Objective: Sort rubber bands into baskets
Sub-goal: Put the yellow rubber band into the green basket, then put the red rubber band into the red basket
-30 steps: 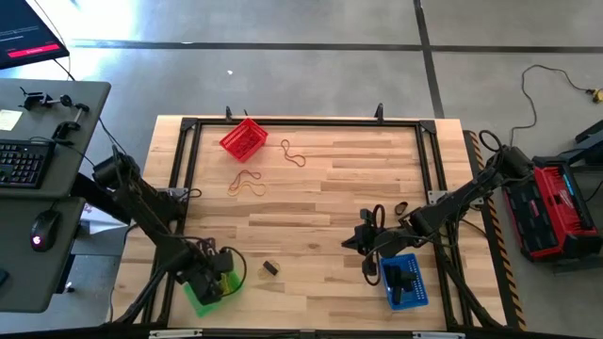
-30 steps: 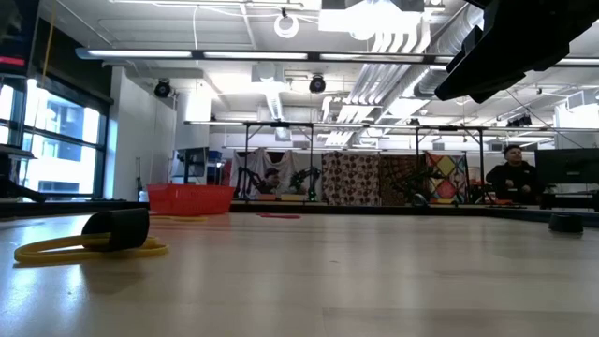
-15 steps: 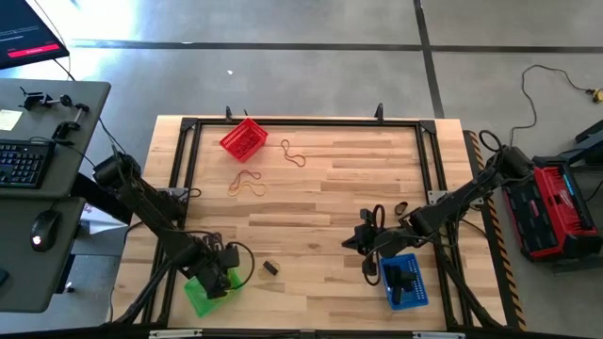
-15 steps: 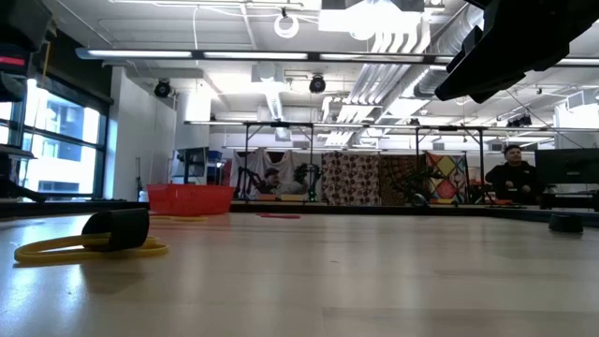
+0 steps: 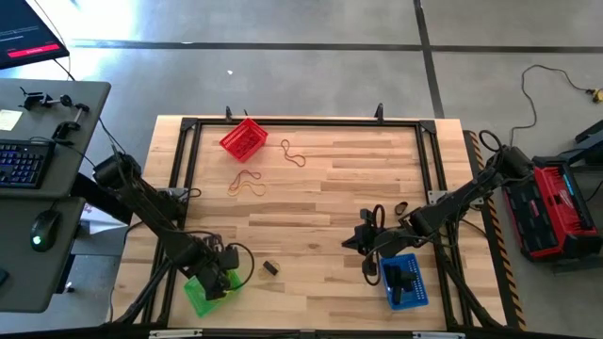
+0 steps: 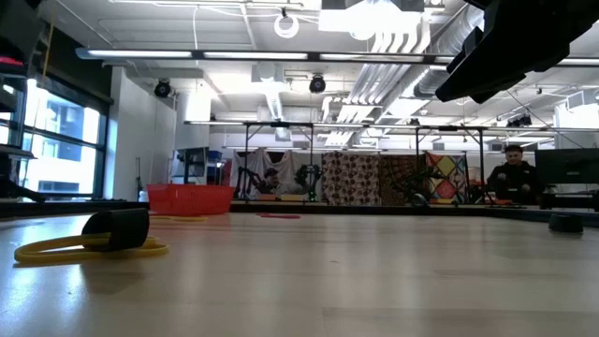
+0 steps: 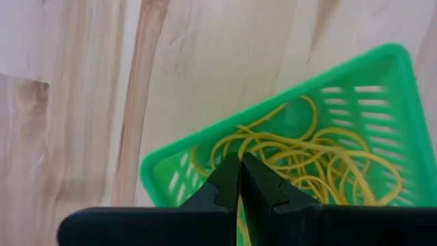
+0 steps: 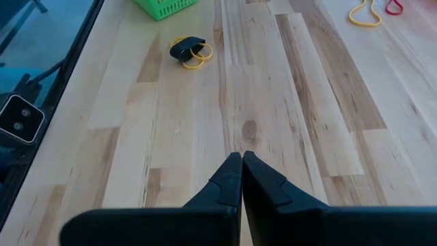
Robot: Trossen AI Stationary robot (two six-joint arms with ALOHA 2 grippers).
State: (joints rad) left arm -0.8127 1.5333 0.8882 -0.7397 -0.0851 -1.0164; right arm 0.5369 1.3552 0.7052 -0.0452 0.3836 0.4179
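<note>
wooden table [image 5: 320, 202], three baskets [image 5: 243, 138], loose rubber bands [image 5: 247, 184]

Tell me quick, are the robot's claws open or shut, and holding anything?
Left claw: shut over the green basket, maybe pinching a yellow band; unclear.
Right claw: shut, holding nothing, above bare table.

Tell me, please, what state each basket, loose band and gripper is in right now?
Green basket: upright, holds a tangle of yellow bands.
Blue basket: upright, dark bands inside.
Red basket: on the table, contents unclear.
Black band: loose on the table, lying on a yellow band.
Left gripper: shut, over the green basket.
Right gripper: shut, empty, above bare table.
</note>
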